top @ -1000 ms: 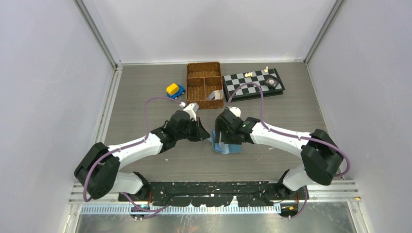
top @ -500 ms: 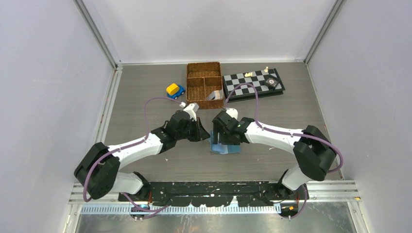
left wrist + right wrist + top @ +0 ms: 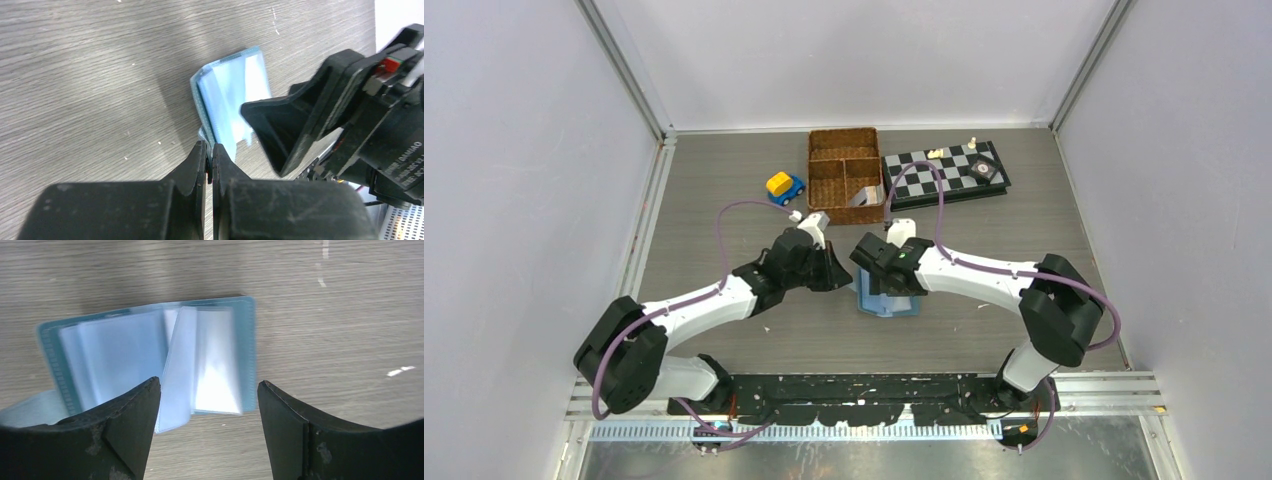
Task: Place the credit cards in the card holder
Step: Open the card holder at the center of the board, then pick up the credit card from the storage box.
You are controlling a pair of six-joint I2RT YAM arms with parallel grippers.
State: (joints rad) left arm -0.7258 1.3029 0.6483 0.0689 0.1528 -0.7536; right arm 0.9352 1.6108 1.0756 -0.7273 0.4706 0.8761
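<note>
The teal-blue card holder lies open on the table between both grippers, its pale blue inner pockets fanned up. My left gripper is shut, pinching the holder's thin tab at its corner; in the top view it sits just left of the holder. My right gripper is open and empty, hovering over the holder's pockets with a jaw on each side; in the top view it covers the holder's back part. A few greyish credit cards lean in the wicker basket.
A brown wicker divided basket stands at the back centre. A folded chessboard with a few pieces lies to its right. A yellow and blue toy car is to its left. White walls close three sides.
My right gripper has turned above the card holder, and the holder has stayed about where it was. The left gripper has barely moved.
</note>
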